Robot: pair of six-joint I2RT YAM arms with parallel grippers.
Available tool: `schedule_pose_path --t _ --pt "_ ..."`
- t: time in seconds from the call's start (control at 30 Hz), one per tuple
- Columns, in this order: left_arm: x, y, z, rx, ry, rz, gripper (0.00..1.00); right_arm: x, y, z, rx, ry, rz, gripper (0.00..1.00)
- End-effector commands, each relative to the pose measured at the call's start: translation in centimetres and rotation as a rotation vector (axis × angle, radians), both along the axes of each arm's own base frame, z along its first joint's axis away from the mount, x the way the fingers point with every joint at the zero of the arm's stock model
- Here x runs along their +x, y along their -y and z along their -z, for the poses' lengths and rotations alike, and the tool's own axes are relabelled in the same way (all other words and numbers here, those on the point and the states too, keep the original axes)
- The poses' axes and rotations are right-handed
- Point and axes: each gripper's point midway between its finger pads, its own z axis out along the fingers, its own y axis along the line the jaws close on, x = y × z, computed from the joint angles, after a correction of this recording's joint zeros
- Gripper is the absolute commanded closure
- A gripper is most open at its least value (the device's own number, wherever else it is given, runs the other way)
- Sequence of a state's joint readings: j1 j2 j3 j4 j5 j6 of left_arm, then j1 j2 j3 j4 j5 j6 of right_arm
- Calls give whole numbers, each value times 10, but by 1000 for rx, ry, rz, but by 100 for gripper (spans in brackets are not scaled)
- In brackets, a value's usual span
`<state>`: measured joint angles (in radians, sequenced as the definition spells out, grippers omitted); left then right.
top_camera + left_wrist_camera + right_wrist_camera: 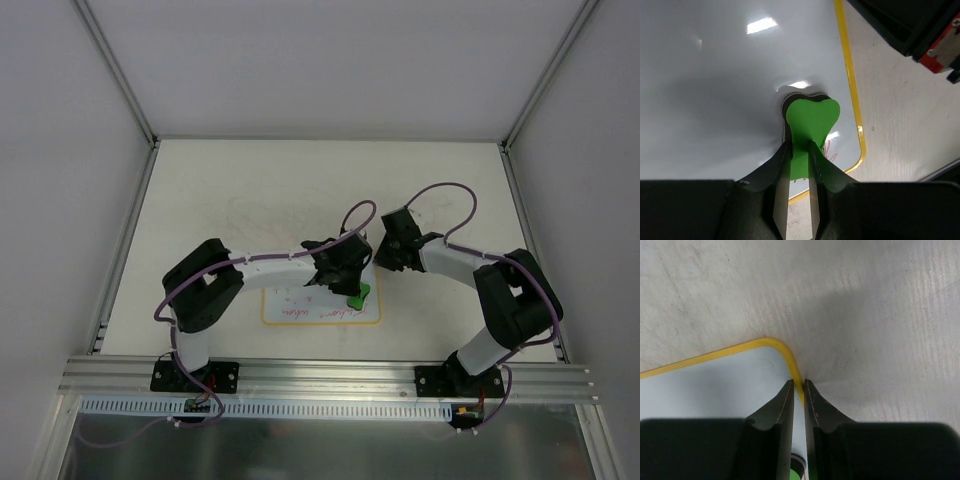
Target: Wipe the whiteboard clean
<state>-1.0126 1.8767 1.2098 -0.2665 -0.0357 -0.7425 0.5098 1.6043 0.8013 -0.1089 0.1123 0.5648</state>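
left wrist view: the left tool (pixel 799 146) clamps the green bone-shaped eraser (pixel 811 119) flat on the whiteboard (pixel 715 100), red writing (pixel 829 150) just beside it toward the near corner, while in the right wrist view the right tool (pixel 798 385), nearly closed, straddles its rim (pixel 740 348).

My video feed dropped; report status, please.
Left hand shut on eraser, on whiteboard. Right hand shut on whiteboard rim. Some red writing near corner. Nothing in the way.

whiteboard (pixel 715 75): glossy, smooth | eraser (pixel 812 117): matt | tabletop (pixel 865 300): matt, scuffed | rail (pixel 330 372): metal
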Motion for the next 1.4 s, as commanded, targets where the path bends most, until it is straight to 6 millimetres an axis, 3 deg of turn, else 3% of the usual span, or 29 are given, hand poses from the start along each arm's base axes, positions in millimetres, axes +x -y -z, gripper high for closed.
schedule_pose_path --t 0.0,0.13,0.2,0.23,0.3,0.47,0.9,1.0,1.2,1.3,1.37 --pt "-8 -68 34 231 -46 -117 100 -60 38 51 -166 -250 3 84" --pt "3 -80 36 233 -60 -150 100 -57 36 45 -159 -232 -28 73" --pt "10 -78 33 229 -44 -147 100 -58 37 36 -165 -218 -43 68" --pt "13 -76 32 228 -38 -144 100 -60 38 33 -172 -214 -69 61" --pt "20 -71 27 211 -28 -143 100 -68 40 24 -184 -223 -102 59" --pt "31 -64 19 190 -13 -135 100 -86 32 19 -177 -231 -195 58" --pt "38 -73 18 191 -11 -146 100 -89 3 16 -199 -205 -355 60" --pt "38 -74 18 190 -14 -143 100 -85 -3 12 -192 -187 -374 63" --pt "27 -78 21 180 -44 -139 100 -45 -14 -19 -216 -53 -391 64" --pt "23 -81 22 180 -51 -146 100 -23 -18 -29 -223 -20 -386 63" --pt "22 -83 22 176 -51 -148 100 -15 -23 -25 -214 -34 -391 62"
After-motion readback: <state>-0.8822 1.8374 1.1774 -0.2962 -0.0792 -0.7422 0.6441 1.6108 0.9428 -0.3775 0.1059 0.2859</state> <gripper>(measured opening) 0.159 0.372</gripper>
